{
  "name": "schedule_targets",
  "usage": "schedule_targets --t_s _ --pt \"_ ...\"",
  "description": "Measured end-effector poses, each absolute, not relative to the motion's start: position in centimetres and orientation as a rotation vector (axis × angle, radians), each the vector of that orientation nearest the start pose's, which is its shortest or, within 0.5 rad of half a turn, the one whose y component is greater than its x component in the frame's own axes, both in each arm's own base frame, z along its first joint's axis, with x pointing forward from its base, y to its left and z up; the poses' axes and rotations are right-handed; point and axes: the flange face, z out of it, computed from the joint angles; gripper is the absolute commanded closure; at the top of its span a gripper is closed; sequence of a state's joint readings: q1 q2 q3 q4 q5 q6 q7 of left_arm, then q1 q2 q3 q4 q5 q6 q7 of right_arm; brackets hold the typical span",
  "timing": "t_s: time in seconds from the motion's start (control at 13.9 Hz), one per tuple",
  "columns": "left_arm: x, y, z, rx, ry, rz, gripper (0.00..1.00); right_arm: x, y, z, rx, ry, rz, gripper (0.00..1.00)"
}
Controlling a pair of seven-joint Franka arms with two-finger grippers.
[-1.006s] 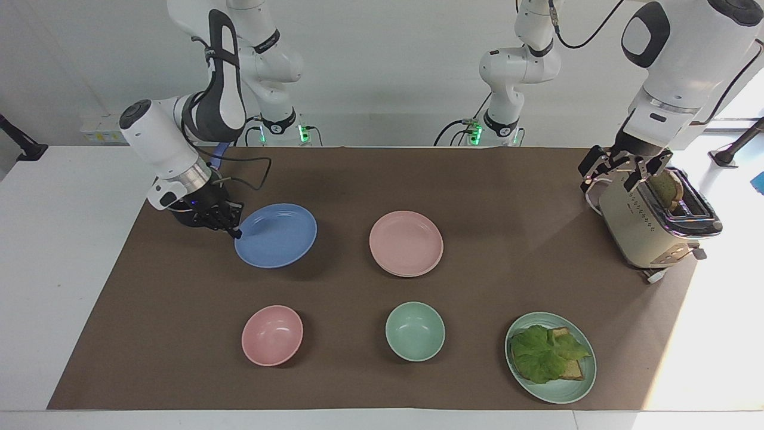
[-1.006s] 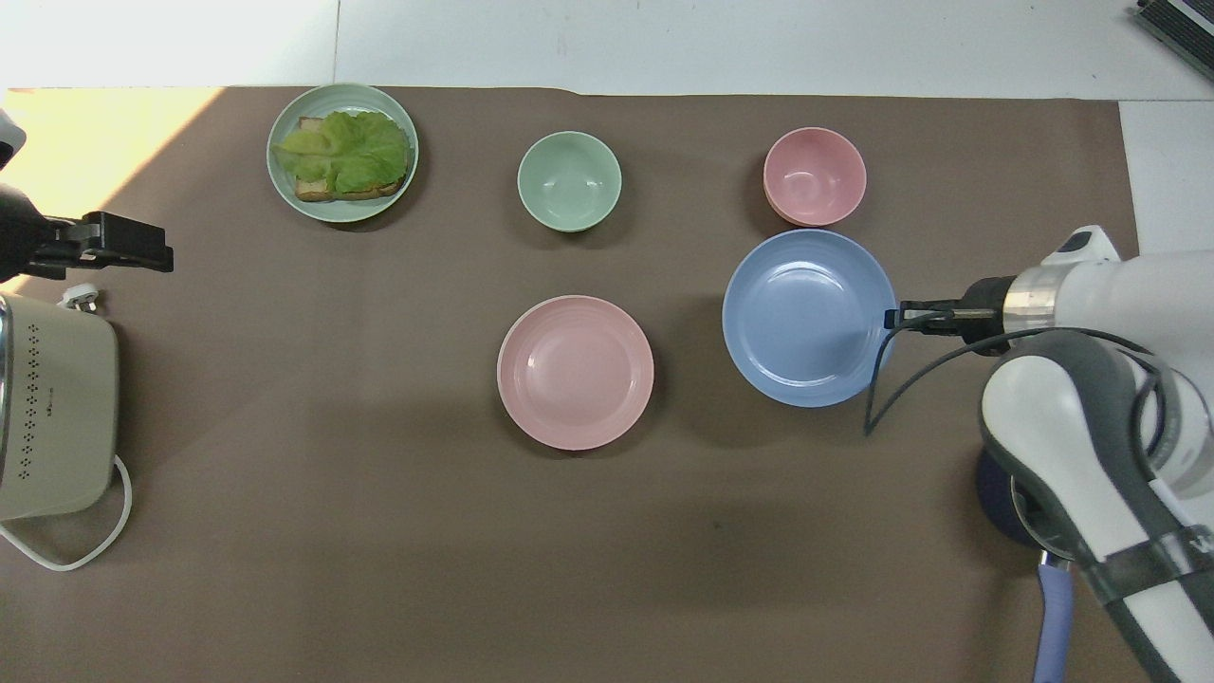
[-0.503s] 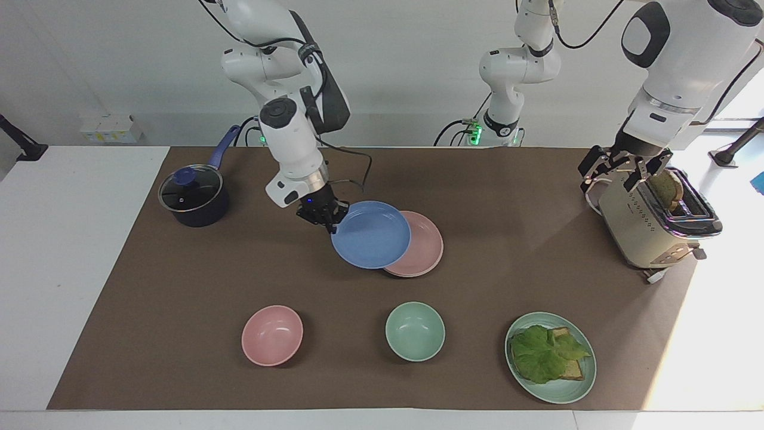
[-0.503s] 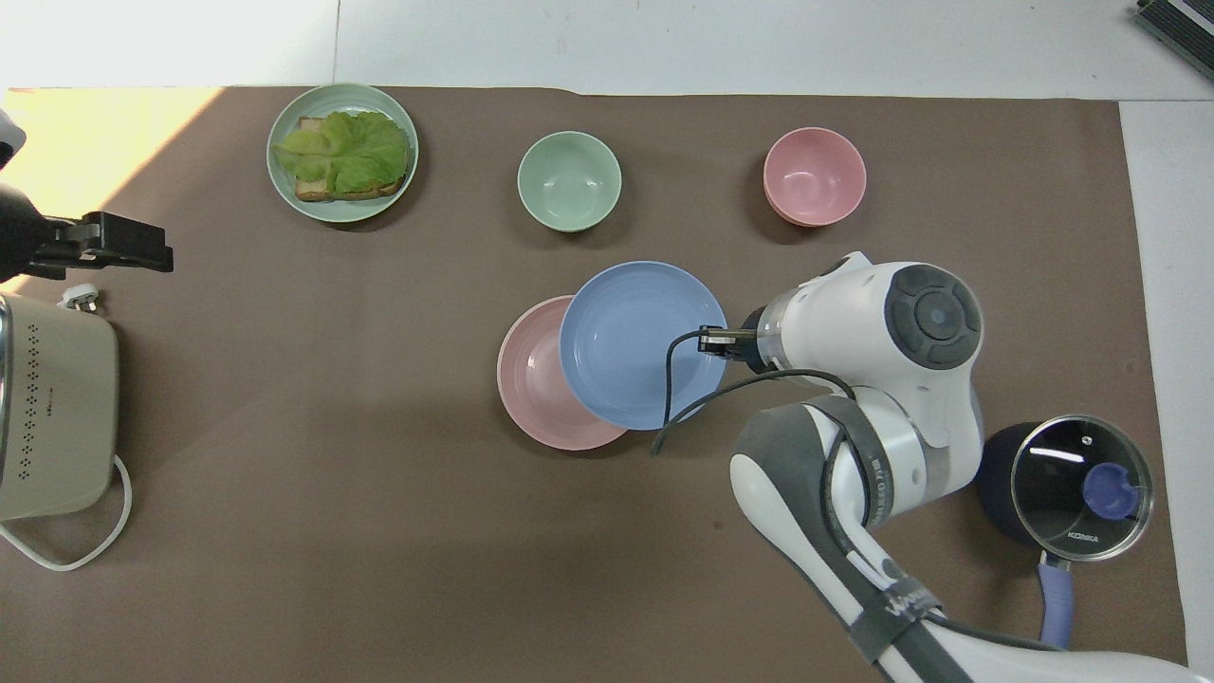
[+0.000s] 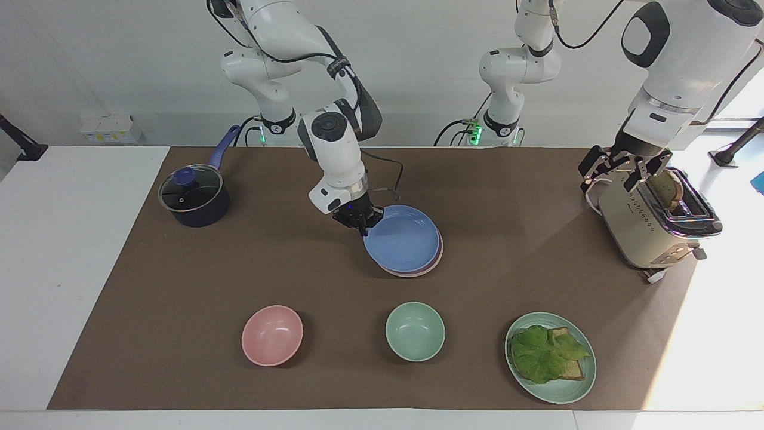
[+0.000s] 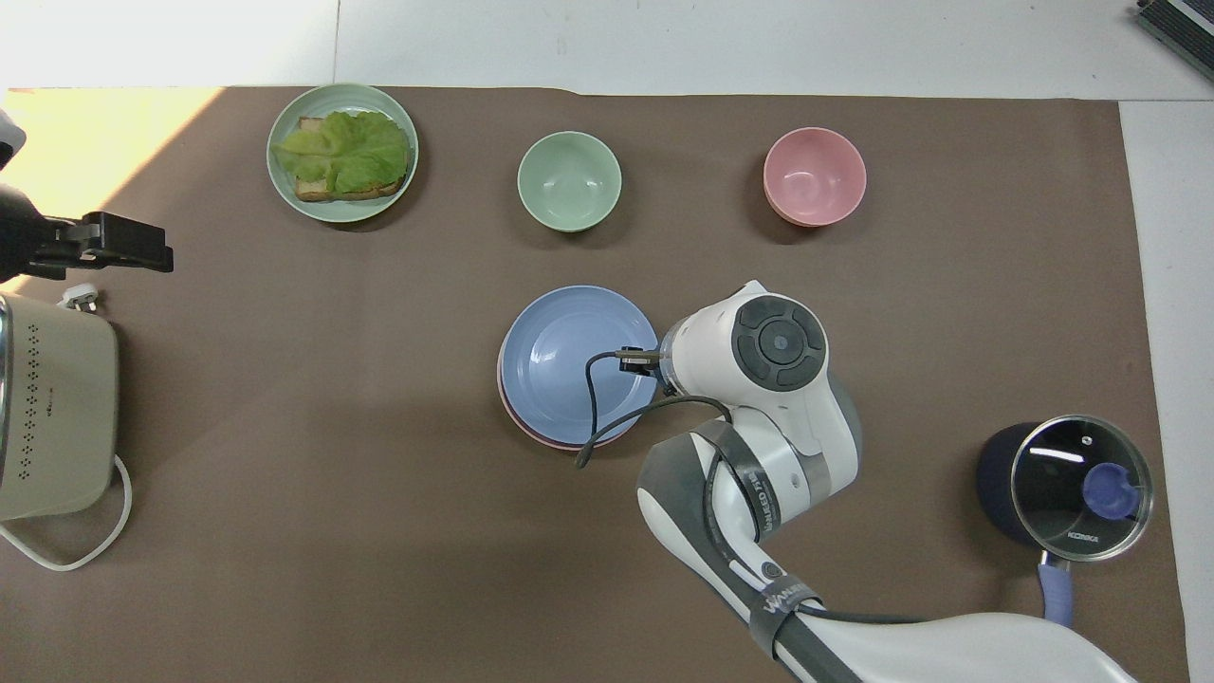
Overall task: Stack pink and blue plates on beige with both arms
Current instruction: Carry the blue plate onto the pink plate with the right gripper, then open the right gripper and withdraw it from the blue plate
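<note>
The right gripper (image 5: 362,225) is shut on the rim of the blue plate (image 5: 403,237), at the edge toward the right arm's end of the table, and holds that plate over the pink plate (image 5: 425,269), so nearly centred that only a thin pink crescent shows under it. From the facing view the blue plate looks low and close to level, but whether it already rests on the pink plate or hangs just above it cannot be told. No beige plate is in sight: if one lies under the pink plate, the stack hides it, so the pink plate may or may not be on its base already. As a judgement, the task is in its last stage: the blue plate is lined up where it belongs, and what remains is to set it fully down, let go of the rim and draw the arm clear without dragging the plate askew. The left gripper (image 5: 624,167) waits with its fingers spread, beside the toaster (image 5: 641,230) and higher than it, well apart from the pink plate toward the left arm's end of the table, and holds nothing. Also well apart from the pink plate are a pot (image 5: 193,197), a pink bowl (image 5: 272,334), a green bowl (image 5: 415,331) and a green plate (image 5: 561,391) with a sandwich.
</note>
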State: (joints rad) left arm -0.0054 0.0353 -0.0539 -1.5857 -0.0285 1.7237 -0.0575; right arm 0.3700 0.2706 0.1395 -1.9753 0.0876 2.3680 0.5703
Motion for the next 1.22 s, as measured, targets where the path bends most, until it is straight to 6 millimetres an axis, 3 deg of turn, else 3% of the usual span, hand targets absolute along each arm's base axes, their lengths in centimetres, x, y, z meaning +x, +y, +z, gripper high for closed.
schedule_targets --t_s 0.07,0.14,0.5,0.65,0.79,0.93,1.08,1.22 --pt "57.9 -3.6 61.2 -3.174 -0.002 -0.160 0.00 54.0 29.7 34.5 -2.985 0.193 -0.079 0.82" --pt "57.9 -3.6 61.2 -3.174 -0.002 -0.160 0.00 54.1 29.6 34.4 -2.986 0.194 -0.081 0.61" --pt "57.9 -3.6 61.2 -3.174 -0.002 -0.160 0.00 54.8 29.8 35.7 -2.999 0.158 -0.144 0.08" --pt "57.9 -3.6 61.2 -3.174 -0.002 -0.160 0.00 55.0 29.8 35.9 -2.997 0.164 -0.148 0.00" --pt "57.9 -3.6 61.2 -3.174 -0.002 -0.160 0.00 55.3 29.4 36.4 -2.994 0.180 -0.155 0.00" --pt "57.9 -3.6 61.2 -3.174 -0.002 -0.160 0.00 55.9 27.7 38.3 -3.000 0.220 -0.159 0.00" --pt "57.9 -3.6 61.2 -3.174 -0.002 -0.160 0.00 56.8 23.9 41.5 -3.007 0.299 -0.171 0.00" --pt "57.9 -3.6 61.2 -3.174 -0.002 -0.160 0.00 57.2 18.5 45.5 -3.018 0.365 -0.188 0.00"
